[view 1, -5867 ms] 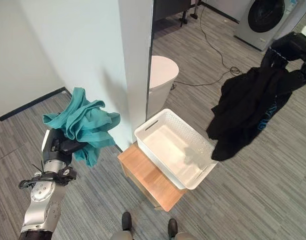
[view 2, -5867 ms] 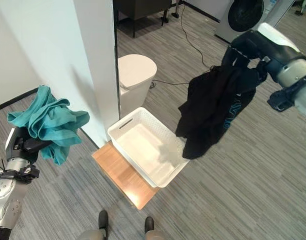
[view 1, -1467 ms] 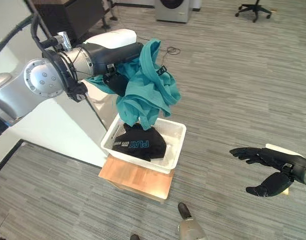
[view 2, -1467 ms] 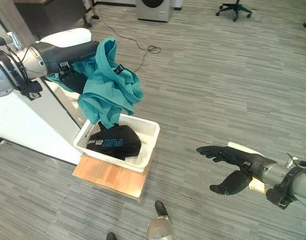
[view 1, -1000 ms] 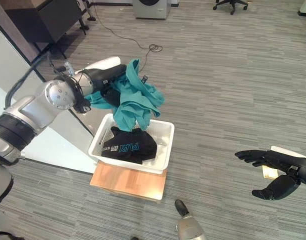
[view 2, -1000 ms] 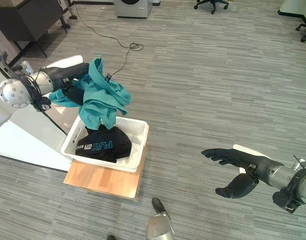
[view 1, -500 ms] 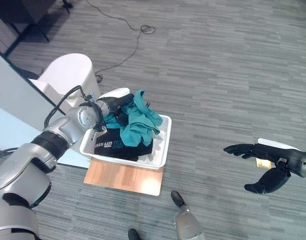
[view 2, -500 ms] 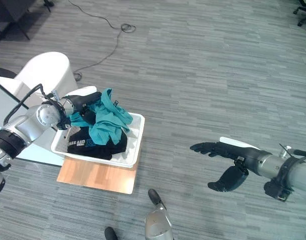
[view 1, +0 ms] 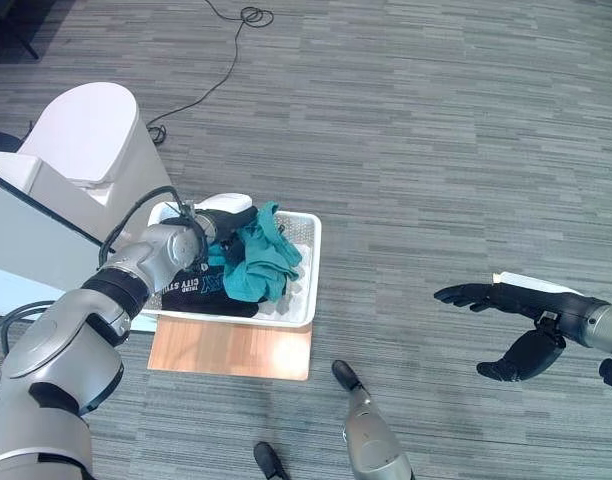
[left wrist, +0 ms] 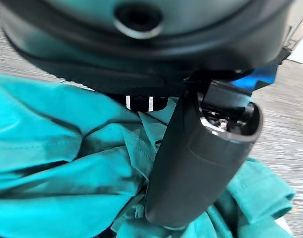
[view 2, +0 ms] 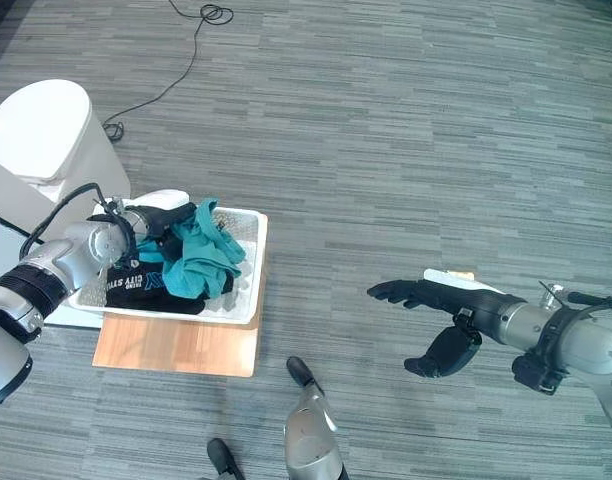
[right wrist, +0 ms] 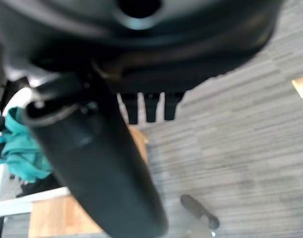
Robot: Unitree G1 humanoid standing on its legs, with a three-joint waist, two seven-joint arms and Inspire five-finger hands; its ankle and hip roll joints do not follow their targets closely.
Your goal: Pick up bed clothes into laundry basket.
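I see the left robot hand (view 1: pixel 229 222) reaching down into the white laundry basket (view 1: pixel 308 268), at about 9 o'clock in the left eye view. Its arm bends at the elbow and comes from the lower left. The teal bed clothes (view 1: pixel 258 257) lie in the basket on top of a black garment (view 1: pixel 198 289), and the fingers are buried in the teal cloth, still holding it. In the left wrist view the thumb (left wrist: pixel 201 158) rests against the teal folds. The basket stands on a small wooden surface (view 1: pixel 231 350) on the floor. The right robot hand (view 1: pixel 506 320) hovers over the floor at about 4 o'clock, well apart from the basket, palm down, fingers stretched and spread, holding nothing.
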